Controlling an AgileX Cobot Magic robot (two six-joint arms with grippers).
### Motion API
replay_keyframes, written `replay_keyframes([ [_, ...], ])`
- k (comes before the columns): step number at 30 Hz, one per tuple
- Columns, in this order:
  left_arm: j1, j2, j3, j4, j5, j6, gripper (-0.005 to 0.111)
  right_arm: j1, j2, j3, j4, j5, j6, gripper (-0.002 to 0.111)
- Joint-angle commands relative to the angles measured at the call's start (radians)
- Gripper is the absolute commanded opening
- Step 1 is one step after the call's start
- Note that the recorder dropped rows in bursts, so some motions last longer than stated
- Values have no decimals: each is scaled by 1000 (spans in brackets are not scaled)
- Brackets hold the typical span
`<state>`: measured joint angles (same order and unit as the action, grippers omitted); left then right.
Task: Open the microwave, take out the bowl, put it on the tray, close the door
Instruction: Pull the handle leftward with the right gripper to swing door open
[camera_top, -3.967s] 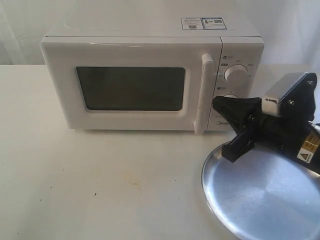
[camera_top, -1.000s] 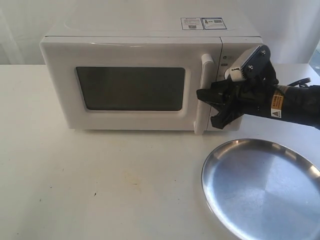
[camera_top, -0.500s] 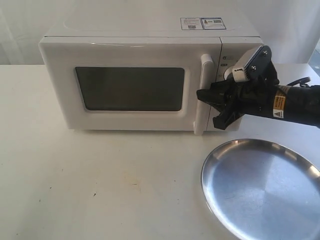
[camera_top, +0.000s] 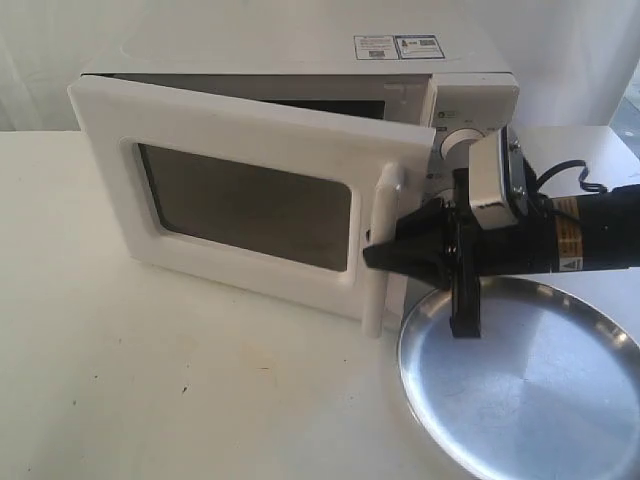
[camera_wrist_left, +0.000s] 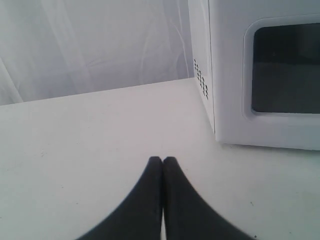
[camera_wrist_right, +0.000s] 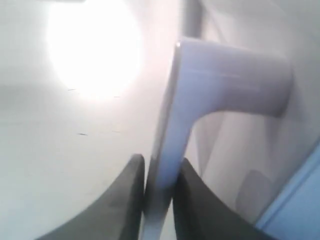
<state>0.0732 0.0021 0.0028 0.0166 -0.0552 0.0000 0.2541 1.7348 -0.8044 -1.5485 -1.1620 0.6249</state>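
Held the handle (camera_wrist_right: 220, 80) with the right gripper (camera_top: 372, 256): jaws narrowed to the width of the bar, one finger (camera_wrist_right: 131, 200) on each side, nothing else in the grip. Seemed a firm pinch in the right wrist view, but blurred there, so perhaps not quite square on the bar.

Found the door (camera_top: 240, 135) partly open, hinged at the left of the exterior view, its free edge swung out from the microwave (camera_top: 470, 92) and standing just beside the rim of the tray (camera_top: 520, 400). Could not see the bowl; judged to be inside, hidden behind the door. Noted the left gripper (camera_wrist_left: 162, 167) closed and empty, high over the table (camera_wrist_left: 75, 130), near the microwave's side wall.

To do this step well, needed to pull along an arc around the hinge, not straight back, with the wrist turning together with the door, so as not to lose the bar or drag the whole microwave. Needed also to mind the tray rim under the arm (camera_top: 610, 225), and to open wide enough for a free reach inside.

About writing: saw two stickers (camera_top: 398, 46) on the top, print too small to read. Same for the marks beside the knob (camera_top: 458, 143). Saw a yellow warning label (camera_top: 570, 250) with a triangle sign on the arm, words not legible. Made out no brand name.
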Motion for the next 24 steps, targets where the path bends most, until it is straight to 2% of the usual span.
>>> replay_keyframes([
  [1, -4, -2, -3, -10, -4, 0, 0, 24, -3, -2, -55, -59, -19, 0],
  [12, -4, -2, -3, -10, -4, 0, 0, 13, -19, -2, -44, -34, 79, 0],
  [15, -4, -2, -3, -10, -4, 0, 0, 13, -26, -2, -10, 26, 185, 1],
  [18, -4, -2, -3, -10, -4, 0, 0, 13, -32, -2, -15, 48, 223, 14],
  [22, -4, -2, -3, -10, -4, 0, 0, 13, -40, -2, -15, 33, 270, 51],
  [23, -4, -2, -3, -10, -4, 0, 0, 13, -40, -2, -15, 13, 275, 58],
  [24, -4, -2, -3, -10, -4, 0, 0, 13, -40, -2, -15, -4, 277, 61],
])
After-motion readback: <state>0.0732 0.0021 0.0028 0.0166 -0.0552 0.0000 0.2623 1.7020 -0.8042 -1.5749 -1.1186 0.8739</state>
